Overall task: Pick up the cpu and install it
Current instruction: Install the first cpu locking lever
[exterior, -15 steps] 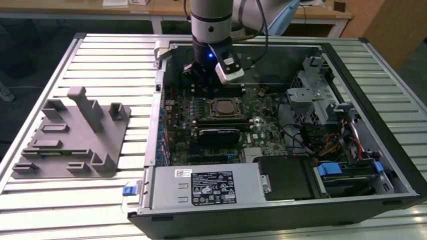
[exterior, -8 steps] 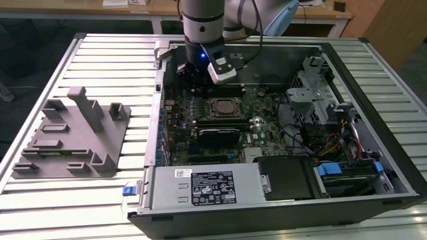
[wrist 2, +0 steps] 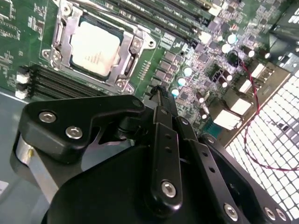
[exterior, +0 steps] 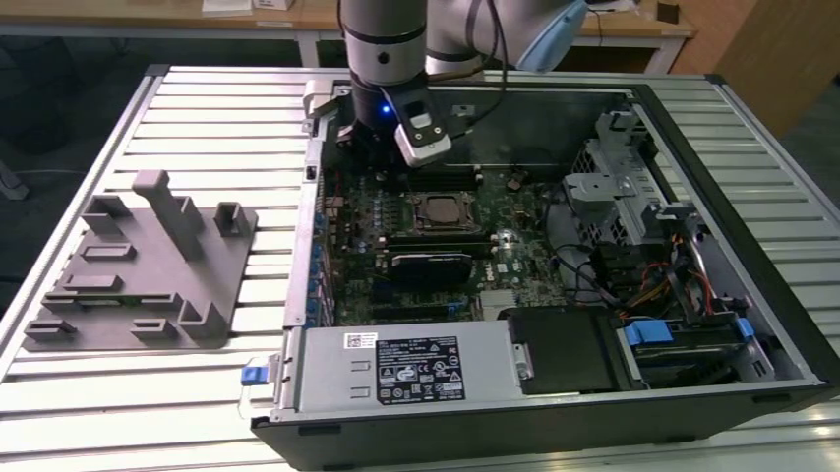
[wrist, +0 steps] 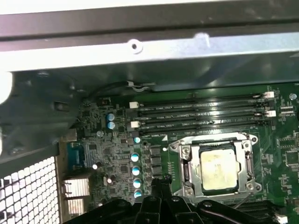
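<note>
1. Inside the black square metal-framed socket [wrist 2: 96,49], at the upper left of the second wrist view, the small flat square cpu with its pale silvery metal top [wrist 2: 95,48] lies level, its edges lined up with the frame around it; I judge that it is already seated rather than waiting to be picked up. The first wrist view has the cpu [wrist: 217,166] at lower right, and the exterior view has it [exterior: 434,209] near the middle of the frame.
2. Long dark memory slots [wrist: 201,116] run parallel just beside the socket, all on the green circuit board [wrist 2: 18,28] with its rows of small pale blue-topped capacitors [wrist: 136,169].
3. The black gripper [wrist 2: 161,100] hangs over the board beside the socket, apart from the cpu and holding nothing; its slim fingers [wrist 2: 159,95] look drawn together, clenched on air, which suits a hand that has let its part go.
4. The board sits in the open grey metal computer case [exterior: 525,93], lying on its side so the arm can reach in from above.
5. At the left of the exterior view, a grey plastic block with upright posts [exterior: 145,265] rests on the ribbed metal tabletop [exterior: 223,118], well apart from the case.
</note>
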You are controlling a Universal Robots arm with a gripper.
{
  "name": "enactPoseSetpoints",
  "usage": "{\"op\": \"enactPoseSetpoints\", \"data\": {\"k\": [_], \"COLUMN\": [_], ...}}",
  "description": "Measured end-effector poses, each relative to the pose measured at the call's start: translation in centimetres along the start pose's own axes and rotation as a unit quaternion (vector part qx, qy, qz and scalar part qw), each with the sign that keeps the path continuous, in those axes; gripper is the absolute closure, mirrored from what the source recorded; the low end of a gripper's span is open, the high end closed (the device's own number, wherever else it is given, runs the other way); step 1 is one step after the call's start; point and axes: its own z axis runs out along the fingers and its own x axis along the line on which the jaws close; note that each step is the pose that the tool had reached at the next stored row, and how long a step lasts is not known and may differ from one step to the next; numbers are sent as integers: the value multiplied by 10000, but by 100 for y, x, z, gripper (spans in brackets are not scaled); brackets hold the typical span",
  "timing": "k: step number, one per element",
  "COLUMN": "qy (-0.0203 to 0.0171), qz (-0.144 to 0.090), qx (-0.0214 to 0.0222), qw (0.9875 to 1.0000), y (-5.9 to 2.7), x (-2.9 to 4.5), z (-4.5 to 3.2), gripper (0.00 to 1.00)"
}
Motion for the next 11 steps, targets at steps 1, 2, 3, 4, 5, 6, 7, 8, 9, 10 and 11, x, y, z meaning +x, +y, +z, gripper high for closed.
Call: {"op": "enactPoseSetpoints", "data": {"k": [1, 2, 3, 4, 5, 6, 7, 8, 9, 10, 11], "qy": [3, 6, 10, 15, 19, 25, 30, 35, 42, 48, 53], "qz": [1, 1, 3, 5, 8, 9, 11, 14, 16, 18, 21], "qx": [-29, -68, -112, -161, -212, -264, -319, -385, -446, -508, -567], "qw": [10000, 10000, 9999, 9999, 9998, 9996, 9995, 9993, 9990, 9987, 9984], "y": [-1, -2, -3, -3, -4, -5, -6, -6, -7, -8, -9], "x": [7, 11, 15, 19, 23, 26, 29, 32, 34, 36, 39], "z": [0, 0, -1, -1, -1, -1, -1, -1, -1, -1, -1], "gripper": [89, 89, 89, 89, 89, 89, 89, 89, 89, 89, 89]}}
